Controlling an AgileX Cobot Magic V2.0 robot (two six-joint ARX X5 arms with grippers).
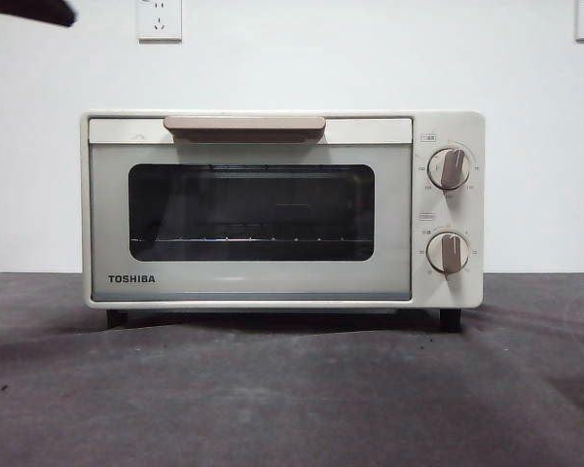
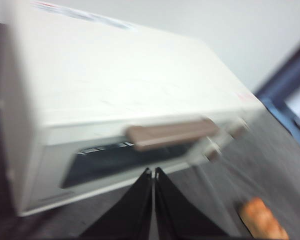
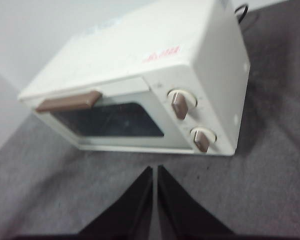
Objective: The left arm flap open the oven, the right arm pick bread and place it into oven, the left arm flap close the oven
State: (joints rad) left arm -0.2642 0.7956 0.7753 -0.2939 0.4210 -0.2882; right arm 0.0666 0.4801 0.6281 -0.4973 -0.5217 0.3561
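So the oven [image 1: 282, 209] sits square in the middle of the dark grey table [image 1: 273, 399], door fully shut, beige handle [image 1: 244, 125] across the top of the door and the two dials [image 1: 449, 168] stacked on its right side. The bread [image 2: 261, 218] is on the table off to the right and nearer than the oven; the front view only catches an orange sliver of it at the right edge. The left gripper [image 2: 153, 172] hangs over the table off to the left of the door, higher than the handle, jaws pressed together with nothing in them. The right gripper [image 3: 155, 170] is also pinched closed and empty, hanging above bare cloth on the near side of the oven, off to the right of the dials.
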